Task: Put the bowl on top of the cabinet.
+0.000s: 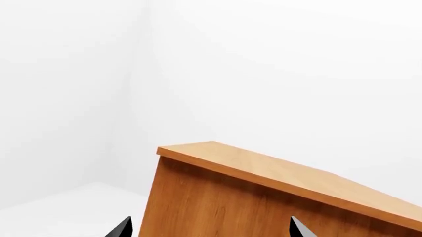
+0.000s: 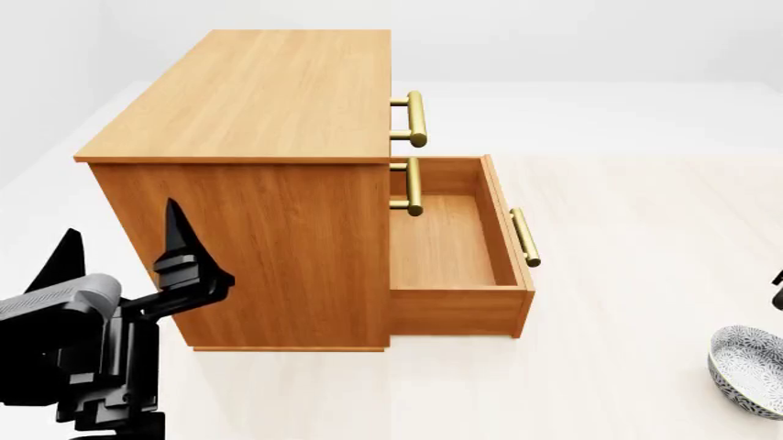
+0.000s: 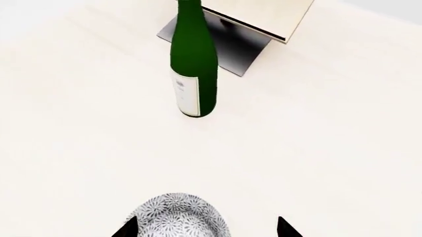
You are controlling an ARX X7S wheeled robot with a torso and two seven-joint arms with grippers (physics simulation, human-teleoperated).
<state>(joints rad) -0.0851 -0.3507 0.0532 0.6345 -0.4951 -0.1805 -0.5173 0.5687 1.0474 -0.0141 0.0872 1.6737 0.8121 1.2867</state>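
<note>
The bowl [image 2: 750, 371] sits on the pale floor at the far right of the head view, white with a dense dark leaf pattern. In the right wrist view the bowl [image 3: 177, 218] lies just under my right gripper [image 3: 207, 229], which is open, one fingertip [image 3: 128, 228] at the bowl's edge. The cabinet [image 2: 263, 87] is an orange-brown chest with a flat bare top and brass handles; its lower drawer [image 2: 446, 238] is pulled out. My left gripper [image 2: 123, 247] is open beside the cabinet's side panel, facing the cabinet [image 1: 264, 197], holding nothing.
A green wine bottle [image 3: 193, 64] stands on the floor beyond the bowl. Behind it is a slanted pale-wood rack [image 3: 264, 17] on a dark base. White walls meet in a corner past the cabinet.
</note>
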